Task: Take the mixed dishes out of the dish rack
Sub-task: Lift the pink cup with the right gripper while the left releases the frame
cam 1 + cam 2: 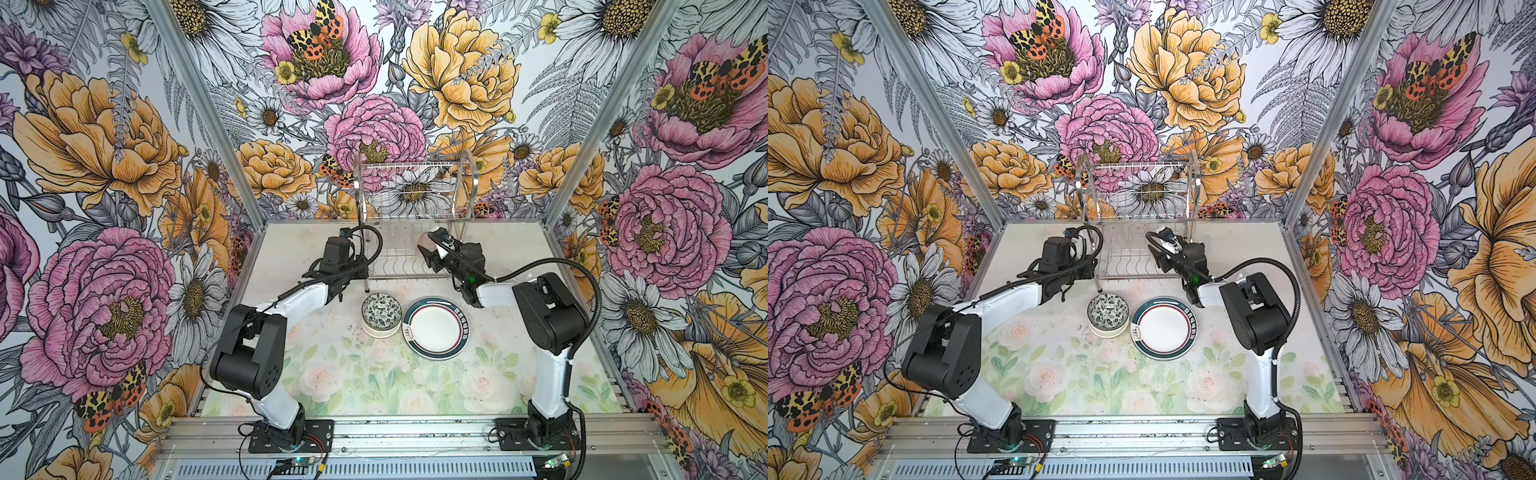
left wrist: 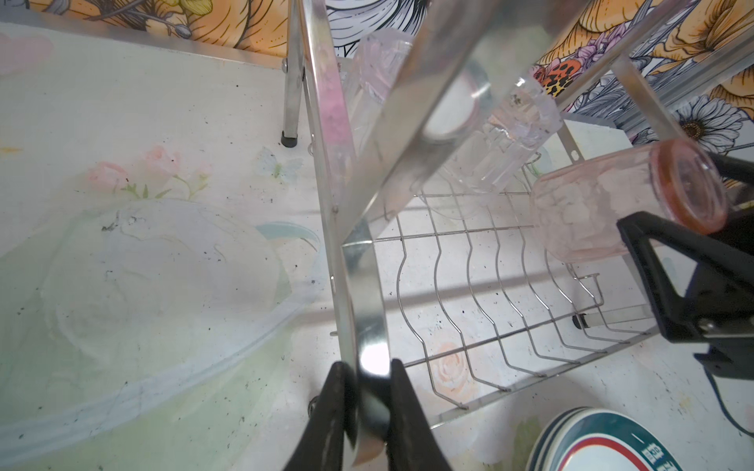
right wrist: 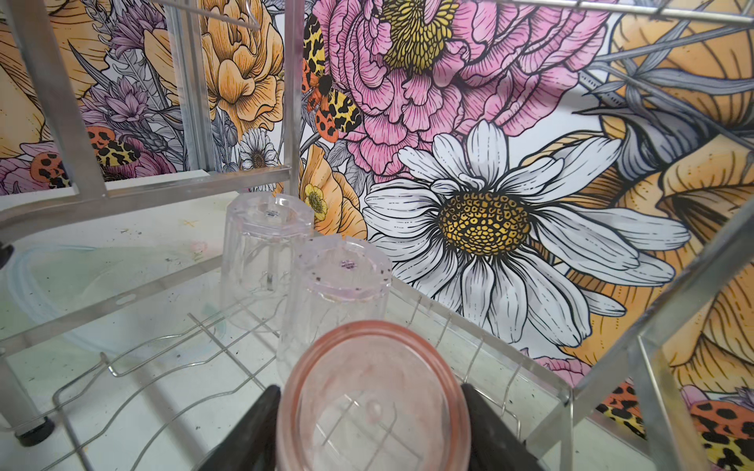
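The chrome dish rack (image 1: 411,195) (image 1: 1142,195) stands at the back of the table. My left gripper (image 2: 369,367) (image 1: 362,269) is shut on the flat band of the rack's left side frame (image 2: 359,285). My right gripper (image 3: 370,390) (image 1: 432,251) reaches into the lower shelf, shut on a pinkish cup (image 3: 373,412) (image 2: 604,204) that it holds tilted. Two clear cups (image 3: 265,253) (image 3: 338,293) stand upside down on that shelf just beyond it. In front of the rack, bowls with a leaf pattern inside (image 1: 381,318) (image 1: 1108,313) sit stacked beside teal-rimmed plates (image 1: 435,327) (image 1: 1163,327).
The rack's upper shelf (image 1: 409,168) shows nothing on it. Flowered walls close in the back and both sides. A faint translucent round shape (image 2: 163,285) lies on the table left of the rack. The floral tablecloth (image 1: 374,382) stretches towards the arm bases.
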Available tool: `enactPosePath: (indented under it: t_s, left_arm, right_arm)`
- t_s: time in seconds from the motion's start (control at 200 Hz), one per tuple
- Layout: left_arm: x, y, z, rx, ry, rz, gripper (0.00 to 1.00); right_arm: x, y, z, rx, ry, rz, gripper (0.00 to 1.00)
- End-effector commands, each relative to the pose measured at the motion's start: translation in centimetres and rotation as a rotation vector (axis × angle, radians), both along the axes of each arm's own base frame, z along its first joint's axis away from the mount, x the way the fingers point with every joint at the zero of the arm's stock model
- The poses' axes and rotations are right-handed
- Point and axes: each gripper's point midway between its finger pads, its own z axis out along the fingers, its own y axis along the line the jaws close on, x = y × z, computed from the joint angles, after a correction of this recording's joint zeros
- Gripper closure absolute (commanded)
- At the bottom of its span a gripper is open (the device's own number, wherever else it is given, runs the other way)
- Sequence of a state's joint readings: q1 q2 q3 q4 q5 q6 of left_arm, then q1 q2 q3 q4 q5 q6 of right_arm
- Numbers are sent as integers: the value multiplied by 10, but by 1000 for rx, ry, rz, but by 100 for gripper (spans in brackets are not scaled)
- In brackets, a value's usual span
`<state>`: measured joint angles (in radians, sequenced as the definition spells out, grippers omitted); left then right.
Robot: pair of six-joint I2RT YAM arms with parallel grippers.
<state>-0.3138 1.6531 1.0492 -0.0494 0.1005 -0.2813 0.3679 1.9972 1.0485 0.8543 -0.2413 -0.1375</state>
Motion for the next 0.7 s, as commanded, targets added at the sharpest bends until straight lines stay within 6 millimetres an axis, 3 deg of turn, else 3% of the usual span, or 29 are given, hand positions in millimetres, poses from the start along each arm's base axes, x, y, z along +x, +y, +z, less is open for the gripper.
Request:
enactPosePath:
  t_s: [0.0, 0.085, 0.315, 0.56, 0.695]
  left_arm:
    - [14, -4, 14, -57, -36, -1, 89]
    - [15, -5, 16, -59, -39, -2, 84]
    - [6, -3, 32, -88, -54, 6, 51]
    - [-24, 10, 64, -93, -104, 37, 25]
    - [-49, 19, 86, -107, -147, 38, 11]
  right_arm:
    - [-10, 5, 36, 50, -73, 30, 96]
    - [-14, 6, 41, 58, -76, 40, 96]
    - [-39, 12, 63, 119, -70, 84, 100]
    - [-77, 27, 86, 167, -61, 134, 100]
    - [-96, 25, 100, 252, -28, 134, 100]
